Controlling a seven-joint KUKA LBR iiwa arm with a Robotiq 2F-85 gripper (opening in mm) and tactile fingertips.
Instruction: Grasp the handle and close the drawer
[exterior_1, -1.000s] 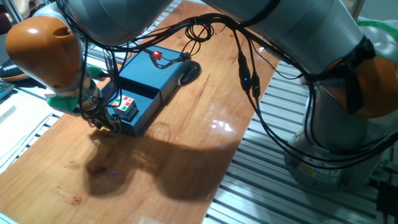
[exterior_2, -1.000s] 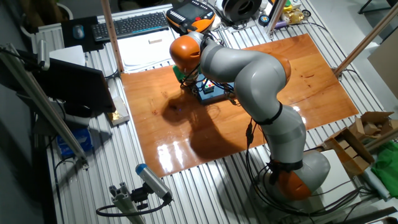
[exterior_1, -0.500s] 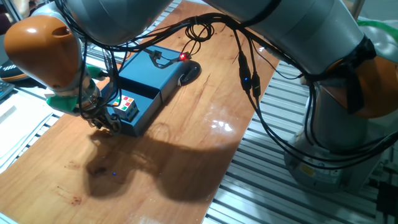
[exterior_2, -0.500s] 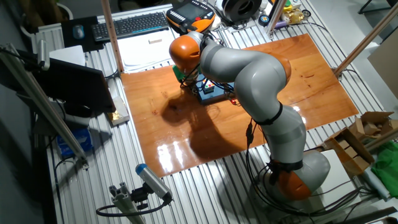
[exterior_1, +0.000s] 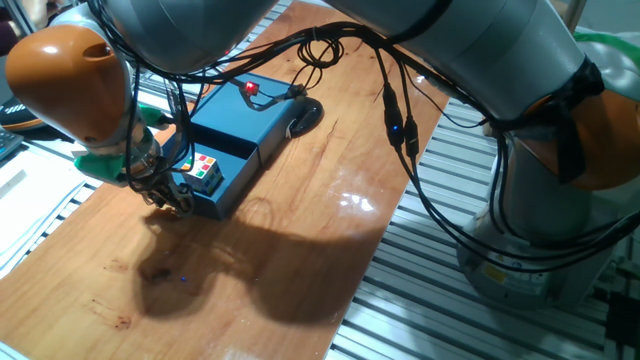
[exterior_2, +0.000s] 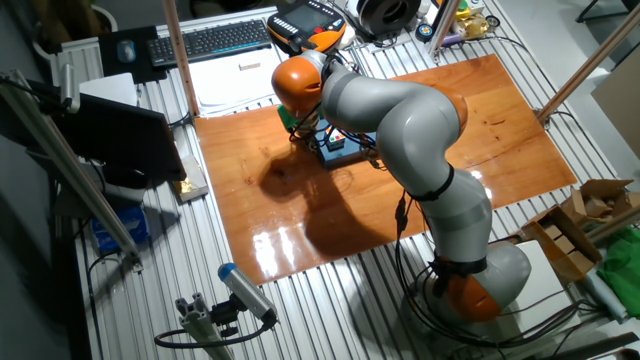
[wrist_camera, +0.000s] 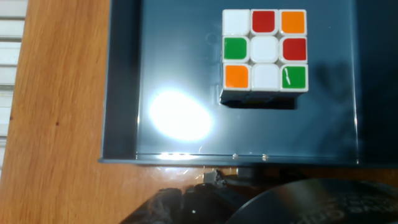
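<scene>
The drawer stands pulled out of the brighter blue box, with a multicoloured puzzle cube inside it. My gripper sits low on the wooden table at the drawer's front panel, fingers half open and closing around the handle. In the hand view the drawer fills the frame with the cube at its upper right. A bit of the small metallic handle shows just below the front wall, mostly hidden by my dark fingers. The other fixed view shows the arm bent over the drawer.
A black round object lies beside the box's far end, with cables and a red light on the box top. The wooden tabletop stretches toward the camera. A keyboard lies beyond the table.
The red light on the box shifted between frames. Gripper and drawer have not visibly moved.
</scene>
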